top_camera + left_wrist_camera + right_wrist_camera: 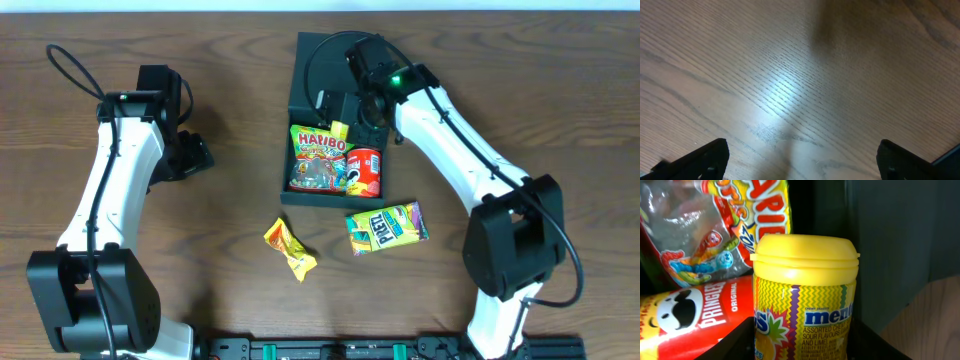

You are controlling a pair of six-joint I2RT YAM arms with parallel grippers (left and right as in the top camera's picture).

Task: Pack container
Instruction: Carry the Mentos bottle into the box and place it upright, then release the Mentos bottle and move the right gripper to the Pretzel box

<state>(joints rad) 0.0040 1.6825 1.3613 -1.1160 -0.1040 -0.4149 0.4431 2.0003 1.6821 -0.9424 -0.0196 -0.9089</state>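
Observation:
The container (297, 110) is a dark square box with its flap lid (318, 55) open at the back, standing at the table's middle. Inside it lie a Haribo bag (317, 157) and a red Pringles can (366, 168). My right gripper (352, 118) reaches into the box's back part and is shut on a yellow Mentos bottle (805, 305), fingers on both its sides (802, 342). The Haribo bag (705, 235) and the Pringles can (690, 315) show left of the bottle, and the box wall (900, 245) right of it. My left gripper (195, 155) is open and empty above bare wood (800, 162).
A yellow snack packet (289, 248) and a green-yellow snack packet (387, 226) lie on the wooden table in front of the box. The left arm stands far left of the box.

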